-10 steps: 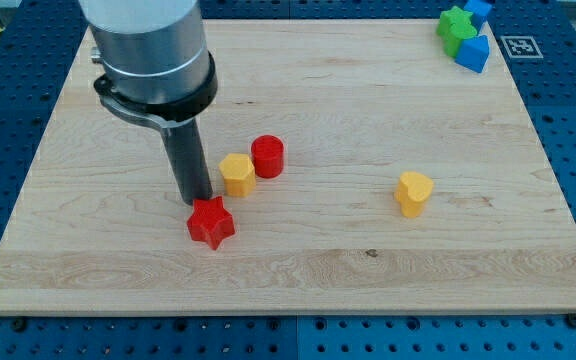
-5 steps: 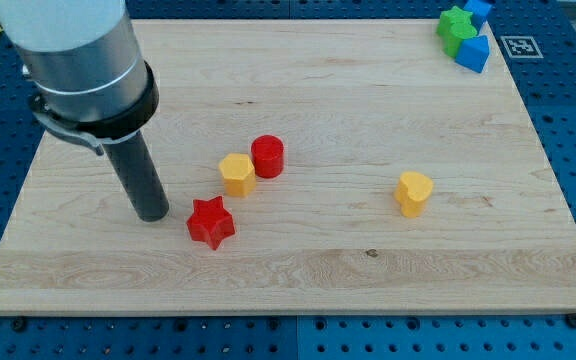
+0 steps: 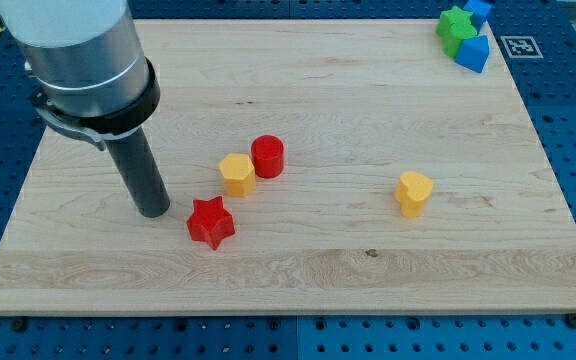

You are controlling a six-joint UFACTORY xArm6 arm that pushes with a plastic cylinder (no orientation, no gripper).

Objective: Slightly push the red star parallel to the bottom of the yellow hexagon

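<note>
Red star: one; yellow hexagon: one; my tip left of star.

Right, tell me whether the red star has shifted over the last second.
No. The red star sits in the same spot below the yellow hexagon as before. Only my tip moved, going from the star's top edge to the view's left of it.

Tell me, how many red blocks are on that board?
2: a red star near the view's bottom left, just right of my tip, and a red cylinder beside the yellow hexagon.
</note>
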